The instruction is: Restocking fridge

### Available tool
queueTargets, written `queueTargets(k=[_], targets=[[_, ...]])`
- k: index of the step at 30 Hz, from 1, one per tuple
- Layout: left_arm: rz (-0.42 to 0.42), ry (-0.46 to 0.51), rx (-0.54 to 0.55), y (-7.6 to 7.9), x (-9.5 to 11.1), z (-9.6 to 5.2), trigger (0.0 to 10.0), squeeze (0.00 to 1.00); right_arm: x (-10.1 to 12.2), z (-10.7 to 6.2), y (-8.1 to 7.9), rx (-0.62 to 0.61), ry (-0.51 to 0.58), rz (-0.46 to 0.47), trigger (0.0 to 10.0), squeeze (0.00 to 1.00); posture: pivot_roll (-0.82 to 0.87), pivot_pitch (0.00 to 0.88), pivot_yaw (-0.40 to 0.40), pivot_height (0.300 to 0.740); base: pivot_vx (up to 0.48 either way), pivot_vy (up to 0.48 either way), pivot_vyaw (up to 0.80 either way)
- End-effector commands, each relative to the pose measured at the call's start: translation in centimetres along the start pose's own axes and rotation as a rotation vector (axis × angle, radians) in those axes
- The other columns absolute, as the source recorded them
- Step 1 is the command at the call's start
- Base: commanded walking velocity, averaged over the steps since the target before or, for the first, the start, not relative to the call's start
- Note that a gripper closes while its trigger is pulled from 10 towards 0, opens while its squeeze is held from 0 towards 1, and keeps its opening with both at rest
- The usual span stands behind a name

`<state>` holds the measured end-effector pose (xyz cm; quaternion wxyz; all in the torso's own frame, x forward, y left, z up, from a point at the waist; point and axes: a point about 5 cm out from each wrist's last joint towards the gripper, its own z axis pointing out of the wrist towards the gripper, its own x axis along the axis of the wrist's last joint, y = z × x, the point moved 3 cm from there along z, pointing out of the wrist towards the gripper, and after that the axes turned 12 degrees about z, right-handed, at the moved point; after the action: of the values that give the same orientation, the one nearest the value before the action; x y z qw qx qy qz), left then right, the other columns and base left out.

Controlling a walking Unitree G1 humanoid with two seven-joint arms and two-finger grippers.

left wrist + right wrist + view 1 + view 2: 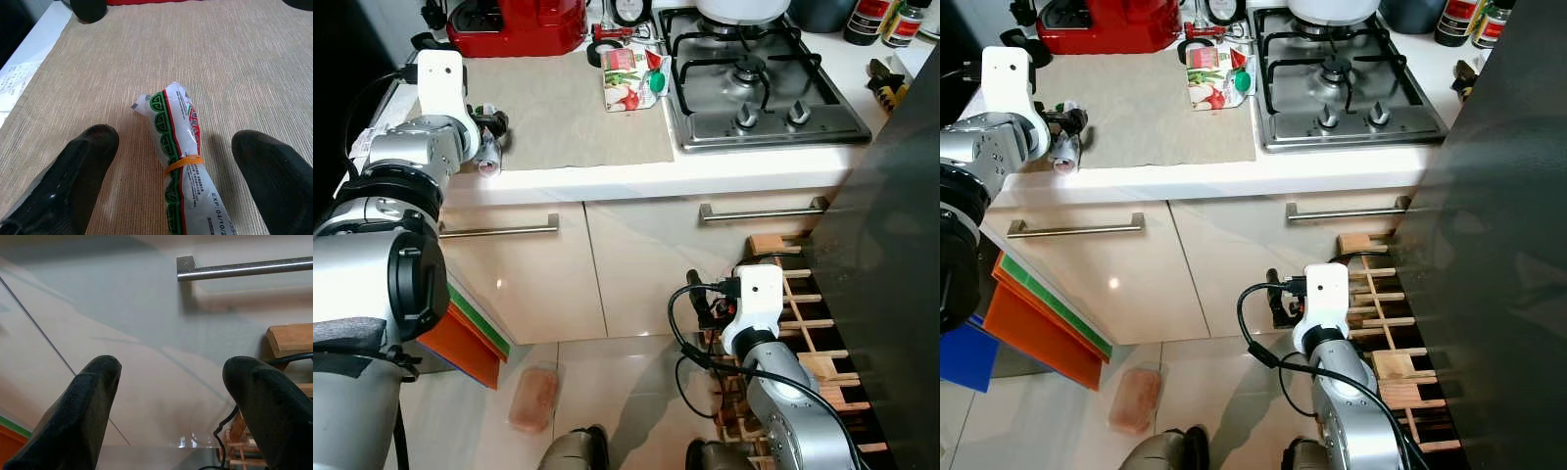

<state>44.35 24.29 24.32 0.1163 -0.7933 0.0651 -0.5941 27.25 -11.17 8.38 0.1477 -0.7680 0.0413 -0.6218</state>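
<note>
While spread, left claw [171,181] straddles packet [181,161], countertop mat [220,63]

Two grippers are showing: the left gripper [492,125] over the counter mat at far left, the right gripper [702,305] low by the cabinets. One rolled packet [181,161] with a rubber band is lying between the left fingers. One cream carton [628,80] is lying near the hob. Two hob knobs [745,119] [798,115] are facing forward, two cabinet handles [499,230] [762,211] are running below the counter, and two dark bottles [873,20] [906,23] are standing far right.
</note>
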Motion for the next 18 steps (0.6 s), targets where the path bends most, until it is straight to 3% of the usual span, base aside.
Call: queueTargets(k=[1, 8, 17, 18], targets=[[-0.009, 0.009, 0.007, -0.2, 0.5, -0.1, 10.0, 0.0, -0.4, -0.2, 0.1, -0.004, -0.021, 0.009, 10.0, 0.03, -0.05, 0.131, 0.068, 0.74, 0.0, 0.0, 0.0], [-0.024, -0.069, 0.017, 0.4, -2.3, 0.3, 10.0, 0.0, -0.4, -0.3, 0.3, -0.01, -0.025, 0.005, 10.0, 0.03, -0.06, 0.135, 0.065, 0.74, 0.0, 0.0, 0.0], [-0.074, -0.106, -0.021, 1.6, -3.8, 0.4, 10.0, 0.0, -0.4, -0.4, 0.3, -0.015, -0.028, 0.003, 10.0, 0.03, -0.07, 0.141, 0.068, 0.74, 0.0, 0.0, 0.0], [-0.073, -0.11, -0.025, 1.7, -4.0, 0.4, 7.9, 0.0, -0.4, -0.4, 0.3, -0.015, -0.029, 0.003, 10.0, 0.03, -0.07, 0.141, 0.068, 0.74, 0.0, 0.0, 0.0]])
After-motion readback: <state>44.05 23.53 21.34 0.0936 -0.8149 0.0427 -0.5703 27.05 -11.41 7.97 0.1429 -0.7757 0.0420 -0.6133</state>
